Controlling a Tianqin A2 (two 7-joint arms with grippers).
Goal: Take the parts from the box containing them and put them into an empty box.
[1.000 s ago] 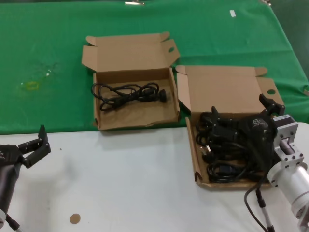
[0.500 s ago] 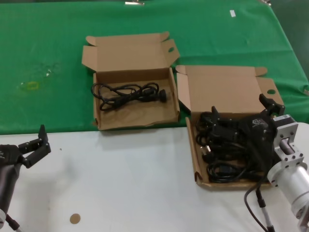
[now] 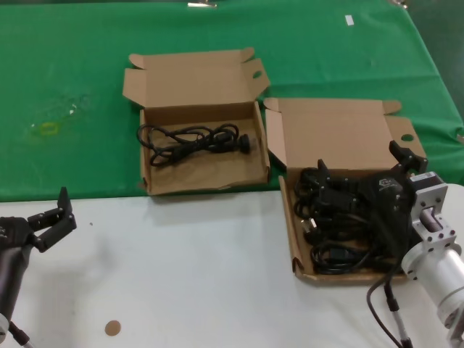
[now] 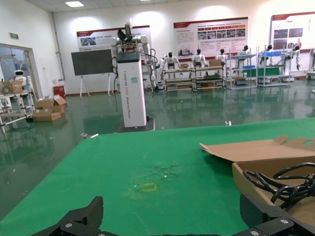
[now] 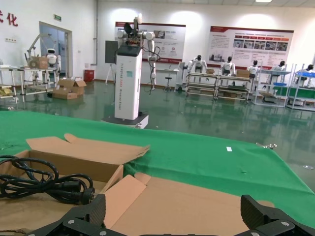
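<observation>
Several power cables fill the right carton directly beneath the right hand, fingers spread wide and empty, while the open left hand idles far left over the surface.

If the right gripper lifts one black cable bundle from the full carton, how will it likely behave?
Probably floppy: the black coiled power cables lie in loose loops, so ends may dangle. Likely to snag, since the bundles overlap tangled in the straight-rimmed brown cardboard carton. The right gripper, jaws open, hangs over the pile; the moulded plugs may swing.
</observation>
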